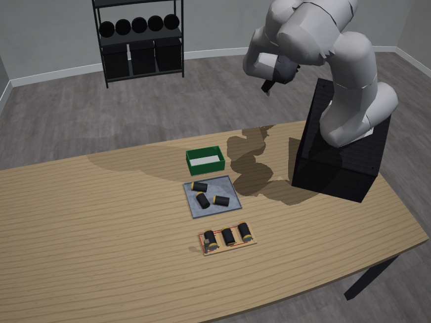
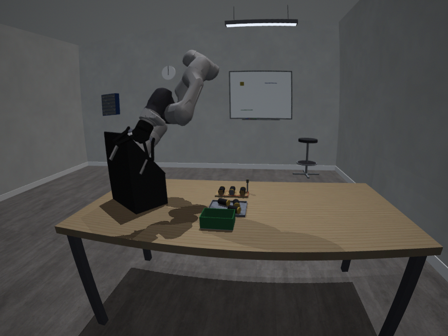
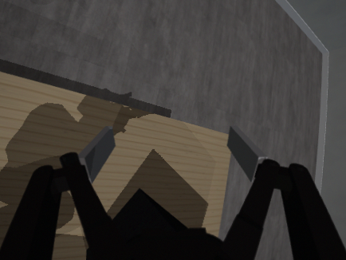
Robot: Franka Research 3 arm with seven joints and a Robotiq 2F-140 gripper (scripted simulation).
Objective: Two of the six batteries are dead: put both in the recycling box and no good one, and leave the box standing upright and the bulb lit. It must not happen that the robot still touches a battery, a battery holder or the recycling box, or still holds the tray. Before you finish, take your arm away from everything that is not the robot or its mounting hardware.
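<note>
Wood worktop [image 1: 104,208]: pale planks carry everything; my arm's shadow lies dark across the middle.
Holder board [image 1: 228,239]: nearest the front edge, three batteries [image 1: 228,236] seated side by side in it, each black with a yellow band.
Bulb: a small grey part [image 1: 208,246] stands at the board's left end; I cannot tell whether it is lit.
Grey tray [image 1: 229,206]: between board and box, three loose batteries [image 1: 202,200] lying at different angles inside it.
Recycling box [image 1: 204,160]: green, upright, just behind the tray, its pale floor showing and no battery in it.
Dead ones: all six look alike, so I cannot tell which two.
My gripper [image 2: 129,153]: spread to its widest, holding nothing and touching nothing, raised in the air beside my black pedestal [image 1: 339,173], well apart from the batteries.
Fingertips: in the wrist view, grey pads stand far apart over the worktop's corner and the floor.
Hidden: from above, my own arm covers most of the gripper.
</note>
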